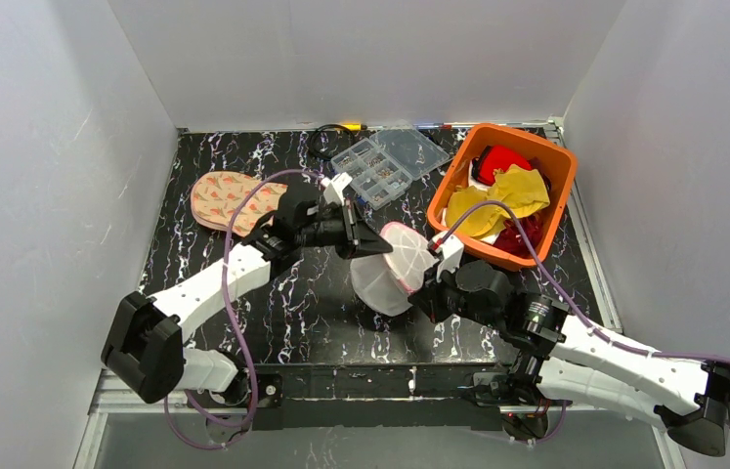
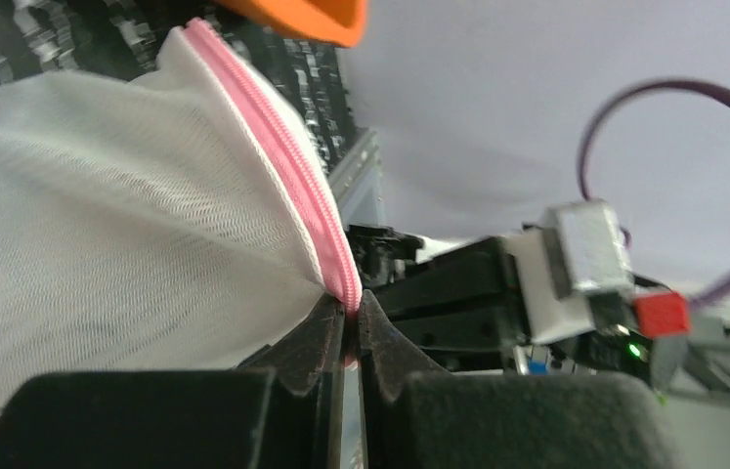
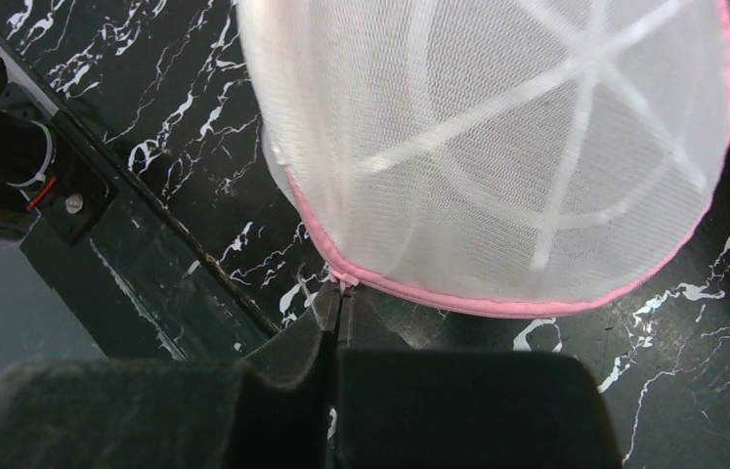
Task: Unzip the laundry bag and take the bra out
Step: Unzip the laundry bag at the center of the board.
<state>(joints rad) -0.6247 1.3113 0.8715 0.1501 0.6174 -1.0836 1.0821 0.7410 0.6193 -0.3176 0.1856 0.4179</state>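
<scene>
White mesh laundry bag (image 1: 392, 278), pink zip rim, ribbed face, standing tilted

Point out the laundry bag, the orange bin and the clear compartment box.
laundry bag (image 1: 387, 281), top external view, on its white mesh side.
orange bin (image 1: 548, 156), top external view, on its far inner wall.
clear compartment box (image 1: 377, 173), top external view, on its divided tray half.

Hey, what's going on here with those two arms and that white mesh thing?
Two robot arms hold the white mesh laundry bag between them. The left gripper pinches its pink zip rim, jaws shut; the right gripper is shut on the rim nearer the table's front edge. The bag looks zipped, nothing pulled out yet.
</scene>
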